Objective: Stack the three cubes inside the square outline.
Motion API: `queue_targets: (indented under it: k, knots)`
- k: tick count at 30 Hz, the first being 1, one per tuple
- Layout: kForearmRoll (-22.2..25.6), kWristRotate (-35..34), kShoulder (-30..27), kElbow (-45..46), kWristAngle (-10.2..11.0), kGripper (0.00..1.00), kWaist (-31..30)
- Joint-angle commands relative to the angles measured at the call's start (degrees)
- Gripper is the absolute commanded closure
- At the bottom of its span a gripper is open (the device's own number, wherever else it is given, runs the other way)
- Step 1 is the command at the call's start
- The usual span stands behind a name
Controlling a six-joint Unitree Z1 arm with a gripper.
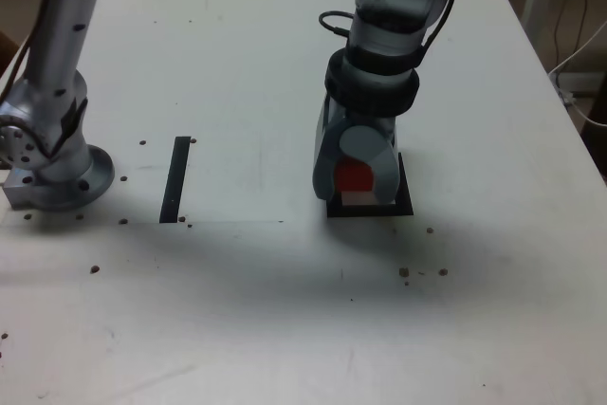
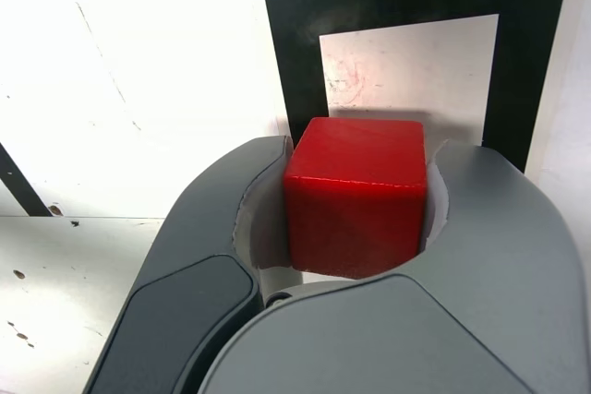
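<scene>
The gripper (image 1: 358, 180) is clamped narrow on the red cube (image 2: 355, 193), low over the square outline (image 2: 300, 62) right of the bench (image 1: 237, 45) centre. Lower it straight, centre the cube on the white patch at the cube's 12 o'clock in the wrist view, then release. Whether it touches the bench is hidden; the other cubes are out of sight.

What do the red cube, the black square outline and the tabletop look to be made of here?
Red cube: probably painted wood or hard plastic; smooth, faintly glossy faces with soft highlights and crisp edges. It sits clamped in the hand.
Square outline: matte black tape, flat, with straight cut edges around a white centre.
Tabletop: white board, possibly laminate; dull sheen, scuffs and small dark specks.
</scene>
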Motion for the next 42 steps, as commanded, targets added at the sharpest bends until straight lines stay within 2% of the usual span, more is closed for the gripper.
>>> queue_targets:
  k: [1, 15, 23, 28, 30, 38, 42]
  knots:
    - [-0.05, 0.26, 0.51, -0.43, -0.04, 0.67, 0.02]
    - [-0.3, 1.96, 2.52, -1.87, 0.47, 0.65, 1.39]
    - [-0.55, 2.38, 3.45, -2.0, 0.61, 0.43, 1.74]
    - [-0.92, 2.65, 3.66, -1.94, 0.61, 0.11, 1.83]
    - [-1.02, 2.67, 3.59, -1.81, 0.62, 0.03, 1.83]
    - [-1.29, 2.63, 2.34, -0.5, 1.13, 0.0, 1.99]
    - [-1.12, 2.08, -0.16, 0.81, 2.76, 0.0, 2.0]
